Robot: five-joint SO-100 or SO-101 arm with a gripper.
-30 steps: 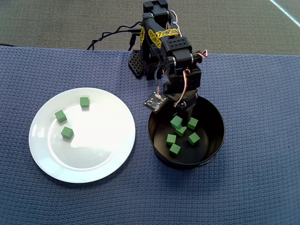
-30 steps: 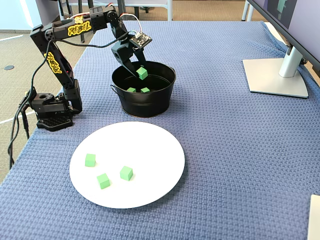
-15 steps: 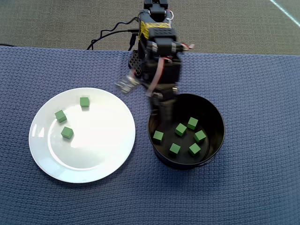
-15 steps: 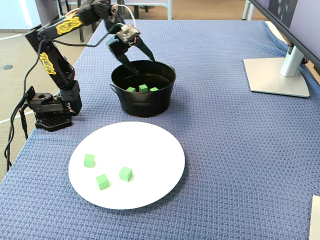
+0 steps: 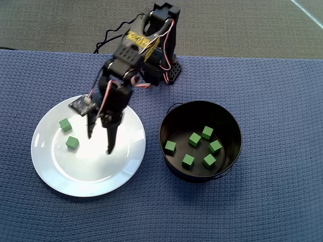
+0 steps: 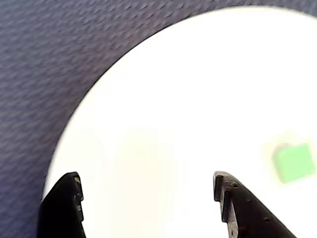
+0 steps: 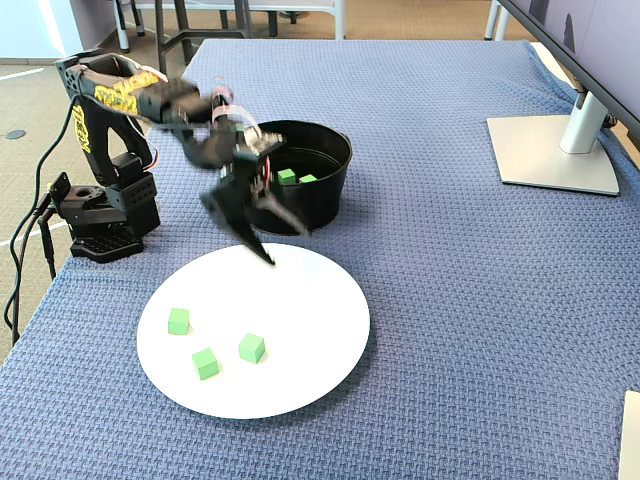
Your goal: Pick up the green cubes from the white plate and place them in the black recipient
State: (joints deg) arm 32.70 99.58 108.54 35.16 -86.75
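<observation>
The gripper (image 7: 284,243) hangs with its jaws spread and empty above the white plate (image 7: 320,340), near the rim at twelve o'clock; three green cubes (image 7: 252,347) lie on the plate towards eight o'clock. Beyond the plate at twelve o'clock stands the black recipient (image 7: 318,192) with two green cubes showing inside; a monitor stand (image 7: 556,152) sits on the blue-clothed worktop (image 7: 460,300) at two o'clock.

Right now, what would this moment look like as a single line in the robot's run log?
gripper: open, empty, above plate | cubes on plate: three | cubes in black tin: six | phase: reaching for next cube
</observation>
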